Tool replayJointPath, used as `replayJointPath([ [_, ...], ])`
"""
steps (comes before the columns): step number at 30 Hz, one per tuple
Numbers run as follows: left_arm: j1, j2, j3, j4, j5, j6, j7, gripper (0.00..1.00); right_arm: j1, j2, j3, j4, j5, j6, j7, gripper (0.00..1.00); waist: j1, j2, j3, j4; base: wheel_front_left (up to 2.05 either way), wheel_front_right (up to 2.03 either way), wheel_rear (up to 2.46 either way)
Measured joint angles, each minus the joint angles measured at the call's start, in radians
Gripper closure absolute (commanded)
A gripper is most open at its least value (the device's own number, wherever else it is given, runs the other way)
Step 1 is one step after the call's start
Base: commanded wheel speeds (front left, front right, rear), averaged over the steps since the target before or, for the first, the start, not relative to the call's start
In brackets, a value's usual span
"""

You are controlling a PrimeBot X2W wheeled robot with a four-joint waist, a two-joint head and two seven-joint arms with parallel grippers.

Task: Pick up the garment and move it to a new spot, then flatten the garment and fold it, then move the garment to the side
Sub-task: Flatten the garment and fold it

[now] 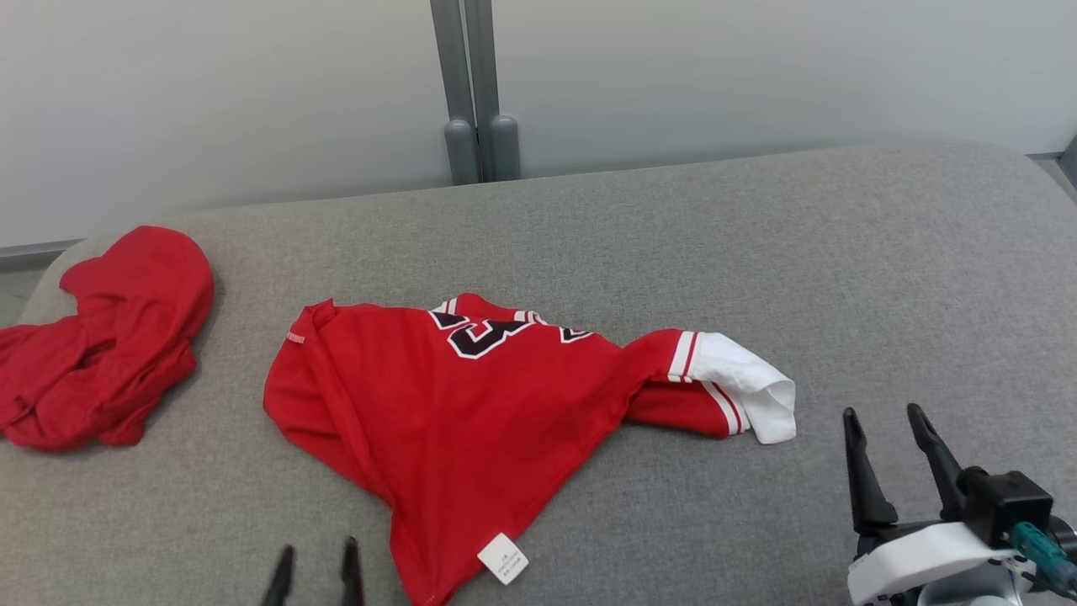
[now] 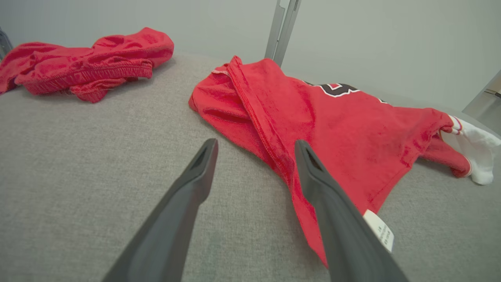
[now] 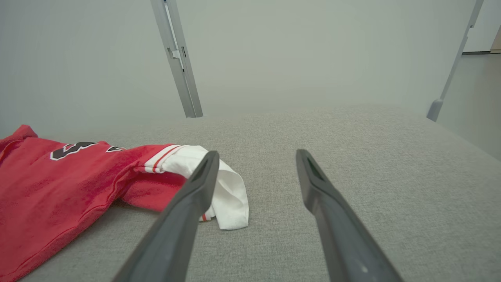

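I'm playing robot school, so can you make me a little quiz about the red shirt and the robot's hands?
1. True or false: the right gripper is shut on the numbered jersey.
2. The jersey's sleeve end nearest the right gripper is: A white, B blue, C green.
3. Which gripper has the jersey's white label beside it?
Key: 1 false, it is open; 2 A; 3 the left gripper.

The black number [image 1: 480, 332] on the red jersey [image 1: 437, 412] is partly folded under and cannot be read. The print on the jersey's white label [image 1: 502, 558] is too small to be made out. Left of the jersey, a crumpled red garment [image 1: 101, 337] is cut by the head view's edge, and the left gripper [image 1: 318, 549] is cropped to its fingertips.
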Motion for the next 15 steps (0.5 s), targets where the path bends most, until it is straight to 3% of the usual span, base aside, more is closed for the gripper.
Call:
replayJointPath([
  [3,0.021,-0.003,-0.071,0.063,-0.066,-0.02,0.007,0.0,-0.043,-0.048,0.061,0.088,-0.007,0.0,0.0,0.0,0.0,0.0,0.005,-0.005,0.0,0.0,0.0],
  [7,0.003,-0.003,-0.152,0.116,-0.085,-0.04,0.116,0.0,-0.145,-0.107,0.129,0.266,-0.025,0.0,0.002,0.0,0.0,0.0,0.02,0.006,0.0,0.0,0.0],
  [15,-0.079,-0.002,-0.213,0.174,-0.142,-0.044,0.204,0.0,-0.335,-0.146,0.284,0.497,0.016,0.0,0.031,0.0,0.0,0.0,0.069,0.034,0.0,0.0,0.0],
])
